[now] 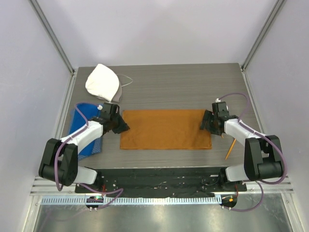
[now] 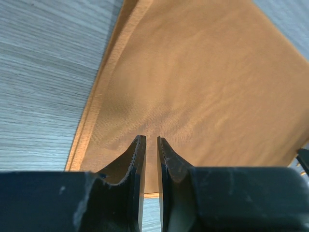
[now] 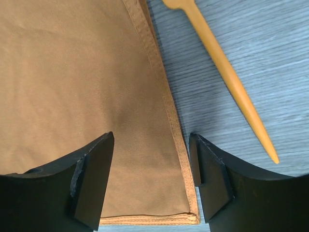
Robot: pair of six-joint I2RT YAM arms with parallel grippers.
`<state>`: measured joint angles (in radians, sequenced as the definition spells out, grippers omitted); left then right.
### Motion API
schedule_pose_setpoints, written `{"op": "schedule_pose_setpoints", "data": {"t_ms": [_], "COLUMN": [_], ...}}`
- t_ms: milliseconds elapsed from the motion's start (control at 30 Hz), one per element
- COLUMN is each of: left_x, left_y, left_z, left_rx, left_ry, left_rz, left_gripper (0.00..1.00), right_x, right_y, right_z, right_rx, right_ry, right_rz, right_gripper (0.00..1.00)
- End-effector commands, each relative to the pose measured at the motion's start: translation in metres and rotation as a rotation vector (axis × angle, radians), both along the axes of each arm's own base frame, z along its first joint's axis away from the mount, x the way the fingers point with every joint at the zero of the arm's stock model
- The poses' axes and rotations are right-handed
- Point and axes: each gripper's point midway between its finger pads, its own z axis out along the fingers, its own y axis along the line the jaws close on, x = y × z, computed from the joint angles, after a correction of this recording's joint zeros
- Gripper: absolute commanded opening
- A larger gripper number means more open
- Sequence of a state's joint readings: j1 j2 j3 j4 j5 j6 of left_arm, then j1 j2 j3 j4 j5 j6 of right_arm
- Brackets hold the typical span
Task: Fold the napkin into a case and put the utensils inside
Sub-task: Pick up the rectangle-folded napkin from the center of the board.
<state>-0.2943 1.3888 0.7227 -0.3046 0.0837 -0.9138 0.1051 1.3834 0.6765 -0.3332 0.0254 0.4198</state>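
Rust-orange napkin (image 1: 165,128) lies flat as a wide rectangle in the middle of the grey table (image 1: 178,87), its long sides running left to right. At its near right corner the right wrist view shows 2 stitched layers stacked at the edge, so the cloth is doubled over there.

Left gripper (image 1: 121,126) sits at the napkin's left edge. In its wrist view its 2 fingers (image 2: 137,164) stand nearly together, only a thin slit apart, their tips over the cloth. Nothing shows in the slit, and the fabric under the tips looks smooth.

Right gripper (image 1: 204,123) is at the napkin's right edge. Its fingers (image 3: 91,179) are spread wide and empty, one over the cloth and the other over bare table, with the hem running between them.

2 orange utensils lie on the table just right of the napkin, apart from it, their handles pointing toward the near edge. Their heads are cut off, so fork or spoon cannot be told. From above they are partly hidden by the right arm.

Blue towel (image 1: 79,126) lies under the left arm, and a white cap (image 1: 103,83) sits behind it at the far left.
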Motion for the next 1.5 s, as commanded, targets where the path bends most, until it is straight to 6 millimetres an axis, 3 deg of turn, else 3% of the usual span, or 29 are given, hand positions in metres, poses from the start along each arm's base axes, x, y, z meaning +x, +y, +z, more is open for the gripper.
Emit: {"op": "schedule_pose_setpoints", "data": {"t_ms": [0,267,567,933,1100,1267,1467], "left_x": [0.009,0.010,0.016,0.007,0.008,0.013,0.021], "left_y": [-0.006,-0.004,-0.019,-0.015,-0.018,-0.020,-0.026], "left_z": [0.020,0.023,0.028,0.032,0.036,0.031,0.021], "left_rx": [-0.042,-0.040,-0.109,-0.107,-0.121,-0.125,-0.140], "left_ry": [-0.077,-0.082,-0.075,-0.085,-0.091,-0.068,-0.049], "left_rz": [-0.003,0.019,-0.007,-0.003,-0.011,-0.007,0.004], "left_gripper": [0.19,0.21,0.21,0.22,0.22,0.21,0.20], "right_x": [0.012,0.008,0.010,0.013,0.026,0.041,0.048], "right_y": [0.000,0.000,0.009,0.013,0.014,0.012,0.015], "right_z": [-0.001,-0.014,-0.020,-0.024,-0.004,0.034,0.064], "right_rx": [-0.045,-0.107,-0.084,-0.076,-0.080,-0.090,-0.081], "right_ry": [-0.024,0.032,0.059,0.082,0.004,-0.111,-0.182], "right_rz": [0.025,0.035,0.074,0.103,0.117,0.096,0.116], "right_gripper": [0.70,0.65,0.42,0.12,0.01,0.01,0.01]}}
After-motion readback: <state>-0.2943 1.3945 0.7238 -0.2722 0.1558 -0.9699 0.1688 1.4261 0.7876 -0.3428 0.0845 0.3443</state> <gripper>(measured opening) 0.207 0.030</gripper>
